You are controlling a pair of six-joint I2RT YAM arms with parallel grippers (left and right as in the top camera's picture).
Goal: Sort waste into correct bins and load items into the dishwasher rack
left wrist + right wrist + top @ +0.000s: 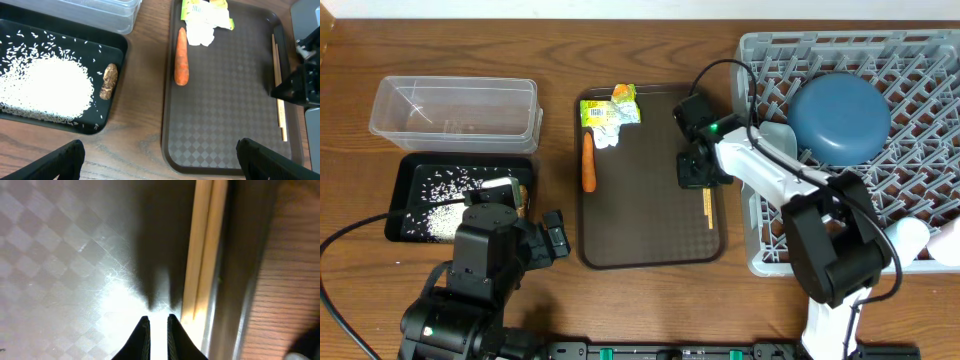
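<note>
The wooden chopsticks (pixel 205 255) lie paired along the brown serving tray's (pixel 75 240) right rim, just beside the right gripper (pixel 158 325), whose tips are nearly together and empty. Best to spread them, shift rimward, straddle both sticks — then pinch low.

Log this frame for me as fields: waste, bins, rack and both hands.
black tray: rice and brown lump inside
clear tub: looks empty
serving tray: carrot, wrapper, chopsticks along its right edge
rack: dark blue bowl inside
left hand: open, holding nothing
right hand: nearly shut, empty, tips beside chopsticks
</note>
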